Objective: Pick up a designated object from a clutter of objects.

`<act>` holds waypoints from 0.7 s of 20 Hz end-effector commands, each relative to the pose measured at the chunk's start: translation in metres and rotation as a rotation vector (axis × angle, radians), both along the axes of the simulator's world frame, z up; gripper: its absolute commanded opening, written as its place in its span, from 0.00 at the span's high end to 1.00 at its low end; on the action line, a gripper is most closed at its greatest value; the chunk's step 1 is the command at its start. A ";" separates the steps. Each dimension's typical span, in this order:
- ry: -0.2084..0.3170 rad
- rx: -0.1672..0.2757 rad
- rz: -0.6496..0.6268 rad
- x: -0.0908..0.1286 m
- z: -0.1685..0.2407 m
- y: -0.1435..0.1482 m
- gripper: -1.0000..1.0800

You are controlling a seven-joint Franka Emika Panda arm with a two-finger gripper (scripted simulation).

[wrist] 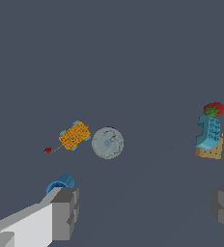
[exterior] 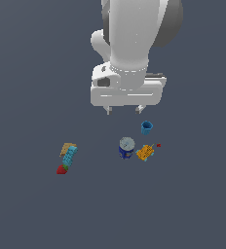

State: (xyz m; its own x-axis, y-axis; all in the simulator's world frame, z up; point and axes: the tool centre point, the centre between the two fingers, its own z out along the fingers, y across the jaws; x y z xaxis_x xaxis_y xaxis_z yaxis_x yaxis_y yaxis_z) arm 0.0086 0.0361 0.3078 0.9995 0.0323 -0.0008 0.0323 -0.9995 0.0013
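A plain dark grey floor carries everything. Near the middle stands the dark blue can, upright with its silver-grey lid up. Just beside it on the exterior view's right lies an orange-yellow blocky piece, then a tiny red bit. A light-blue cup sits farther back. Well apart on the exterior view's left lie a tan box, a teal bar and a red-green strawberry-like piece, clustered.

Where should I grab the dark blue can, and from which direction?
Grip the dark blue can across its round side wall, coming straight down over the silver lid. It stands upright. The orange-yellow piece sits close on the exterior view's right, so probably place the open gripper fingers off that side.
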 end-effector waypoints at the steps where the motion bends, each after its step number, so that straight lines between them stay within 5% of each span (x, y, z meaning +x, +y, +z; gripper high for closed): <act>1: 0.001 0.000 -0.017 0.002 -0.010 0.002 0.04; 14: 0.000 0.001 -0.202 0.009 -0.119 0.019 0.04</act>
State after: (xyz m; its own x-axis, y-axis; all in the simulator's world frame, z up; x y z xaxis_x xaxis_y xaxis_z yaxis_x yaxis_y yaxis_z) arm 0.0181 0.0531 0.2032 0.9897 -0.1435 -0.0014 -0.1435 -0.9897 0.0006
